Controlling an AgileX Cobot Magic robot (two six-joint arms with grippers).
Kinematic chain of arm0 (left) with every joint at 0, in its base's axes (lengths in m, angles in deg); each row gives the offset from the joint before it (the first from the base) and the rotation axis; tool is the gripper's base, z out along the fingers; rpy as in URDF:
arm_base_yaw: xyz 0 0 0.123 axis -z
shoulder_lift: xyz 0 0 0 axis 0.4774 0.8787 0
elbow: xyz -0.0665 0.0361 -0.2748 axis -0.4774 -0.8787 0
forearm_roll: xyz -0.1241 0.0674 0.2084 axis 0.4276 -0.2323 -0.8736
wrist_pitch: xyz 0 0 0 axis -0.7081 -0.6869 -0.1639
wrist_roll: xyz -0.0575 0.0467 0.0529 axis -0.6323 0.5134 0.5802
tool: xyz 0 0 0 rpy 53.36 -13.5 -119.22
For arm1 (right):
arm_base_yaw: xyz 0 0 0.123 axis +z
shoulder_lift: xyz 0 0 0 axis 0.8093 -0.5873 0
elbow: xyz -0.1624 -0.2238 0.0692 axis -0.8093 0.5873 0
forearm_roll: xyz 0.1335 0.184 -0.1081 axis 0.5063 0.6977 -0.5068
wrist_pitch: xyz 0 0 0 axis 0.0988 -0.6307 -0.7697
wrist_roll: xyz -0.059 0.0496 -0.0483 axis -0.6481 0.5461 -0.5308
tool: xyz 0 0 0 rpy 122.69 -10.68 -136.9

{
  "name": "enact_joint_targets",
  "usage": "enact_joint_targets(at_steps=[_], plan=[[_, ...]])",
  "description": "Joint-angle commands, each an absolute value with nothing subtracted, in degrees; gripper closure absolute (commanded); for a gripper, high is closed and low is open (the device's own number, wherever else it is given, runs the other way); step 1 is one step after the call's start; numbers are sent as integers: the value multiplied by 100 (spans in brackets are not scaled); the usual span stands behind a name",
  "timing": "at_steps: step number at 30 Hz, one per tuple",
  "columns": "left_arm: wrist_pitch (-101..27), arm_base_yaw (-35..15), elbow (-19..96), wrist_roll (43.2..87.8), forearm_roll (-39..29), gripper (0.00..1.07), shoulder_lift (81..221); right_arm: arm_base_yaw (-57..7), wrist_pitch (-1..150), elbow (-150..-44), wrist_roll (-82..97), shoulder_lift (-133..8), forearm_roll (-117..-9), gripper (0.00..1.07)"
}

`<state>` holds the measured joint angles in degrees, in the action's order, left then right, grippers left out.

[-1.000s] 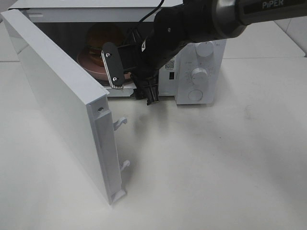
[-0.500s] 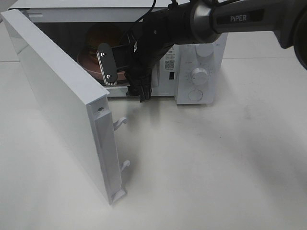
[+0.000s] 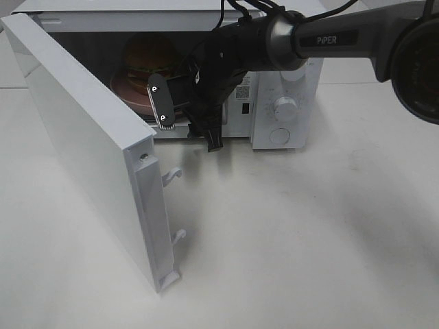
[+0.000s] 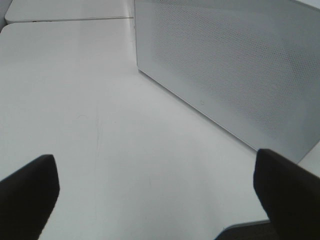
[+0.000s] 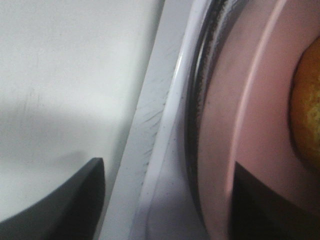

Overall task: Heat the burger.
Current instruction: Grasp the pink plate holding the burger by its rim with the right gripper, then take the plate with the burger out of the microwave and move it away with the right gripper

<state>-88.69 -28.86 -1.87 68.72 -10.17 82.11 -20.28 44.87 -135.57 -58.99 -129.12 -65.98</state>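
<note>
The burger (image 3: 145, 58) sits deep inside the microwave (image 3: 285, 103), riding on a pink plate (image 3: 127, 92), with the door (image 3: 82, 151) swung wide toward the front of the counter (image 3: 309, 240).

The right gripper (image 3: 182, 113) hangs at the mouth of the oven, just at the plate's near edge. One of its fingers (image 3: 159, 103) shows dark and flat in front of the plate; the other points down past the sill. From the right wrist view the plate's rim (image 5: 250, 125) fills the space between the two dark fingers, with a sliver of golden bun (image 5: 307, 115) at the edge. The fingers stand partly open, one on either side of that rim, and I can't tell whether they are pinching it or clear of it.

The left gripper (image 4: 160, 200) is spread fully wide over bare counter beside the open door, holding nothing.

As for handling, that burger looks like a tall, soft stack: glossy bun on top, loose layers beneath, likely to topple or squash under a direct squeeze. The plate is the stiff, safe thing to grip, by the rim, kept level so the stack doesn't slide on that smooth surface. With the burger already inside, gripping the plate by the rim looks like the next step.
</note>
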Motion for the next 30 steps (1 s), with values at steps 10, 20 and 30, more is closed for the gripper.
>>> enact_joint_targets(at_steps=[10, 20, 30], plan=[[-8789, -2892, -204, 6838, -988, 9, 8188, -2023, 4172, -13609, -5922, -12849, -6649, 107], [-8789, -2892, -204, 6838, -988, 9, 8188, -1943, 3971, -13597, -5939, -12648, -6632, 107], [-8789, -2892, -204, 6838, -988, 9, 8188, -1834, 3828, -13122, -6942, -12144, -6260, 107]])
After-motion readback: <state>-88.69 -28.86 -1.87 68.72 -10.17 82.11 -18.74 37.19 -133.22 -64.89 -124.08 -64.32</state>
